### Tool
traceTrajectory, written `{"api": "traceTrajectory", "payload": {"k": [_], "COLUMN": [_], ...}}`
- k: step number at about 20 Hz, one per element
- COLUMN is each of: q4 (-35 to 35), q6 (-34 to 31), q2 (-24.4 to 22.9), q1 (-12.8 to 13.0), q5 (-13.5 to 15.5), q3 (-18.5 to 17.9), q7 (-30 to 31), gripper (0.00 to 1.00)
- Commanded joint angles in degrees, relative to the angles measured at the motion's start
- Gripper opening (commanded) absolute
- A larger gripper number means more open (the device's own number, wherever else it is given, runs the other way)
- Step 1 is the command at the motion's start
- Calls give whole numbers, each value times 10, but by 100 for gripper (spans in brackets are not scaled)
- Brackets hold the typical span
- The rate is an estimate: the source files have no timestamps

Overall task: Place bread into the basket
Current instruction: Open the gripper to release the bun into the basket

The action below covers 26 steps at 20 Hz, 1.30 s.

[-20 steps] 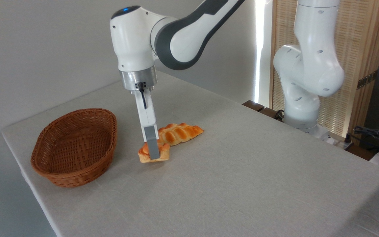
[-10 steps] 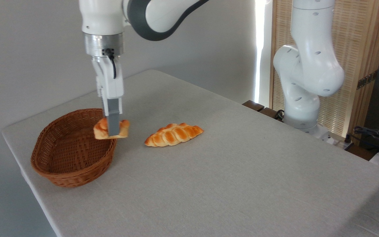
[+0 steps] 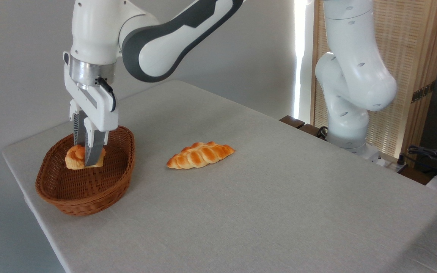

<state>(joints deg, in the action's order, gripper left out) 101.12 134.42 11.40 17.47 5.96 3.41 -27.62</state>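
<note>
The bread [image 3: 74, 157], a small orange-golden bun, is held at the oval brown wicker basket [image 3: 108, 185] at the table's left end, toward its far side. My gripper [image 3: 87, 156] reaches down at a slant over the basket and is shut on the bread, its grey fingers on either side of the bun. I cannot tell whether the bun rests on the basket's floor or hangs above it.
A longer braided golden loaf [image 3: 200, 155] lies on the grey tablecloth to the right of the basket. The arm's white base [image 3: 349, 106] stands at the table's far right edge. The table's left and back edges run close to the basket.
The gripper lifted the bread off the table beside the braided loaf, carried it left over the basket's rim, and now holds it there. The loaf stayed where it was.
</note>
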Motion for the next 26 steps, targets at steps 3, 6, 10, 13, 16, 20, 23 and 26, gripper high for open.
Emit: {"api": "traceTrajectory", "payload": {"k": [3,6,10,13,16,20,23,26], "q4": [-9,-8,-8,-8,-8,-10,-19,-70], "q6": [41,41,42,42,42,30,-63,-206], "q2": [38,38,38,37,37,12,-33,-59], "q1": [0,0,0,0,0,-2,-11,-54], "q5": [-38,-52,-52,-52,-52,-52,-52,-52], "q3": [13,13,14,14,13,12,0,-3], "q7": [4,4,3,3,2,10,10,-2], "gripper": [90,100,100,100,100,100,100,100]}}
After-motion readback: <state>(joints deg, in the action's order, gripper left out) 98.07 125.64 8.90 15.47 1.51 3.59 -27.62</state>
